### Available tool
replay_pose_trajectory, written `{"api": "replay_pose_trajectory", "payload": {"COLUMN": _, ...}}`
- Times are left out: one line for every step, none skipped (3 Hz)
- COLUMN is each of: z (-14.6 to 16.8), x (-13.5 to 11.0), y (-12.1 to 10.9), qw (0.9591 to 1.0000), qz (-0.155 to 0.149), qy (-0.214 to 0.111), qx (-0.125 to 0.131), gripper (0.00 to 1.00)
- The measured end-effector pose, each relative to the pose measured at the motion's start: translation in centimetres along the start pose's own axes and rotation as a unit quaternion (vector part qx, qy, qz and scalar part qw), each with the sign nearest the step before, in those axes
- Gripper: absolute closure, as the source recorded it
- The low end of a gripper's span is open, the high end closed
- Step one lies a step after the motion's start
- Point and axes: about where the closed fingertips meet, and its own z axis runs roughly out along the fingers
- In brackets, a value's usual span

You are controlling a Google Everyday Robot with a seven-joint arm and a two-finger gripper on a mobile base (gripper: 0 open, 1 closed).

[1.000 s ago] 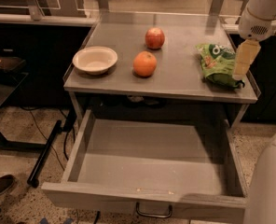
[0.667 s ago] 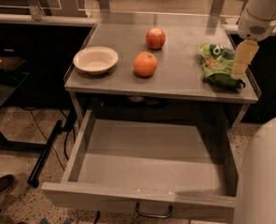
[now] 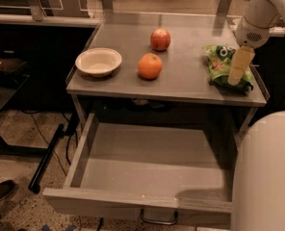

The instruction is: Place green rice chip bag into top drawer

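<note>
Hovering at the upper right of the frame, the gripper (image 3: 240,66) sits right over the crinkly bright green rice chip bag (image 3: 215,57), which lies at the right end of the grey metal tabletop (image 3: 181,78). Spread or pressed together? Can't tell from here. That bag looks light, soft and air-puffed, with slick film likely to slide and fragile chips inside, so my call is a gentle pinch on a crimped end or a bunched fold, not a hard squeeze across the belly. Below, the wide shallow grey metal top drawer (image 3: 133,202) stands pulled out, dark loop handle (image 3: 159,220) at the bottom edge. Left of the bag are a round orange (image 3: 149,66), a red apple (image 3: 160,39) and a cream bowl (image 3: 98,60), well apart from it. Speckled floor (image 3: 22,134) and cables lie lower left.
</note>
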Motion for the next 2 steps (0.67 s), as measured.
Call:
{"api": "replay_pose_trajectory", "payload": {"z": 1.16, "x": -0.96, "y": 0.41, "qw": 0.9999, "qz": -0.003, "qy": -0.007, "qx": -0.014, "gripper": 0.00}}
{"api": "replay_pose_trajectory", "payload": {"z": 1.86, "x": -1.60, "y": 0.45, "qw": 0.9998, "qz": -0.008, "qy": -0.007, "qx": -0.015, "gripper": 0.00}}
